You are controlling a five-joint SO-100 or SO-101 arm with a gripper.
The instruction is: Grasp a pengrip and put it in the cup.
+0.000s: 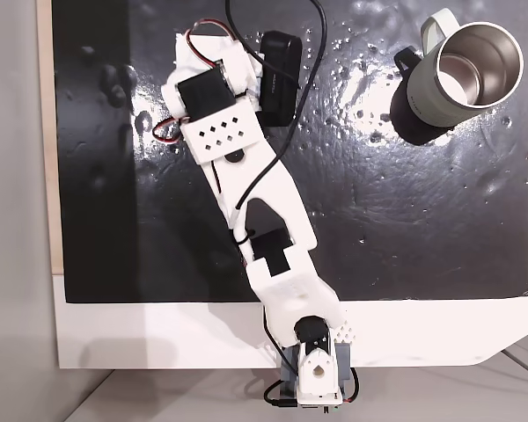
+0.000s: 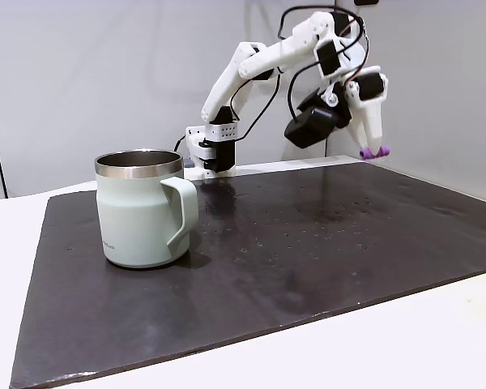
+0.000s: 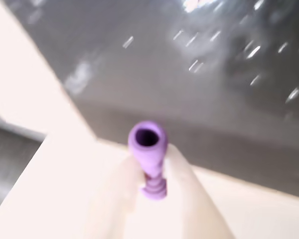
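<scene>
A black mat (image 1: 405,229) with a glossy, slightly dimpled surface covers most of the white counter (image 1: 158,338). In the fixed view from above, the mat reaches the picture's top and right edges, and a bare strip of counter runs along its near edge. A narrow tan strip (image 1: 44,132) borders the mat on the left. In the fixed view from the side, the mat (image 2: 324,243) catches pale reflections, and a plain grey wall (image 2: 105,73) stands behind the counter (image 2: 373,348).

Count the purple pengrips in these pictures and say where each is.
1. The pengrip is pinched in the hand, raised above the dark mat's far corner. Any inside the cup would show in the view from above.
</scene>
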